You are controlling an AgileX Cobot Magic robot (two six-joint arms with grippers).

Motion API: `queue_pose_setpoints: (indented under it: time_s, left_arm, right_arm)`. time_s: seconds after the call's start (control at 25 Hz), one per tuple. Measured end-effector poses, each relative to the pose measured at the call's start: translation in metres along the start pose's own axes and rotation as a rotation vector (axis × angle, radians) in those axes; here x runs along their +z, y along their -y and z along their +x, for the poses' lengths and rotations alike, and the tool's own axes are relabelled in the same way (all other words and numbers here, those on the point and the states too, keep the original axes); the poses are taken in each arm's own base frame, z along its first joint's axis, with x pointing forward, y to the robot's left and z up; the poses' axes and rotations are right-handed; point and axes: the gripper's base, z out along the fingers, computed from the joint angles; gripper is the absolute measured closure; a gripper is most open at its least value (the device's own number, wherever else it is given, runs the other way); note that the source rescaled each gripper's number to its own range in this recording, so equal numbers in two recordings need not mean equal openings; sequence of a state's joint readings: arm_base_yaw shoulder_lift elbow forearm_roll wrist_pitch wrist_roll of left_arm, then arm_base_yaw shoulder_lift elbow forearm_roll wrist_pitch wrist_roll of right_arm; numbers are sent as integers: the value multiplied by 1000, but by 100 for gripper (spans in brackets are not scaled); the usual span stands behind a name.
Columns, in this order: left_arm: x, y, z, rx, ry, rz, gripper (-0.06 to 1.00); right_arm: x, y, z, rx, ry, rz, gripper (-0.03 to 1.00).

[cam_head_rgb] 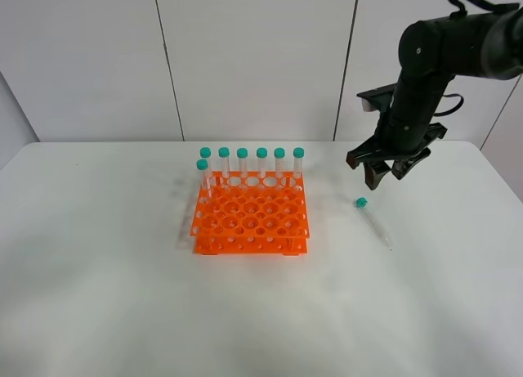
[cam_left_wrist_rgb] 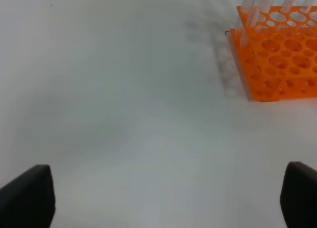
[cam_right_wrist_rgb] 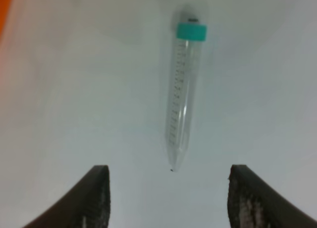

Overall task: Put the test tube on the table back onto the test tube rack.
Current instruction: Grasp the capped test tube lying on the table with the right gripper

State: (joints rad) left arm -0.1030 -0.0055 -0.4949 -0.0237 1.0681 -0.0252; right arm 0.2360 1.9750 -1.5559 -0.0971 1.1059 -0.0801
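Note:
A clear test tube (cam_head_rgb: 373, 222) with a teal cap lies flat on the white table (cam_head_rgb: 122, 295), to the right of the orange test tube rack (cam_head_rgb: 251, 217). My right gripper (cam_head_rgb: 387, 176) hangs open just above and behind the tube, touching nothing. In the right wrist view the test tube (cam_right_wrist_rgb: 182, 92) lies lengthwise ahead of the right gripper (cam_right_wrist_rgb: 168, 198), conical tip toward the fingers, cap away. The left gripper (cam_left_wrist_rgb: 163, 198) is open over bare table, with the rack (cam_left_wrist_rgb: 277, 55) off to one side. The left arm is out of the high view.
Several teal-capped tubes (cam_head_rgb: 261, 163) stand upright along the rack's back row, with one more at its left end (cam_head_rgb: 203, 174). A white panelled wall stands behind the table. The table's right edge runs well away from the lying tube.

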Motion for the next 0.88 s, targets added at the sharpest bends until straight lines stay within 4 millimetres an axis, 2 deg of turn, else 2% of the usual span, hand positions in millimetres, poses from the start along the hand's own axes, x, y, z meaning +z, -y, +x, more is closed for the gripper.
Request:
queue_pose_setpoints:
  time_s: [0.28,0.44,0.6,0.72,0.88]
  left_arm:
    - [0,0,0,0,0,0,-6]
    - [0,0,0,0,0,0,-6]
    - [0,0,0,0,0,0,-6]
    - [0,0,0,0,0,0,-6]
    - [0,0,0,0,0,0,-6]
  right_arm:
    - [41,-3,-5,39,-69,-11,16]
    - [48,-2,-5,74,-81,-36,18]
    - [50,15,-2,134,-84,-63,18]
    - [57,25,6,161,-109,-80,18]
    - [75,24,20,155,-132,-93,19]
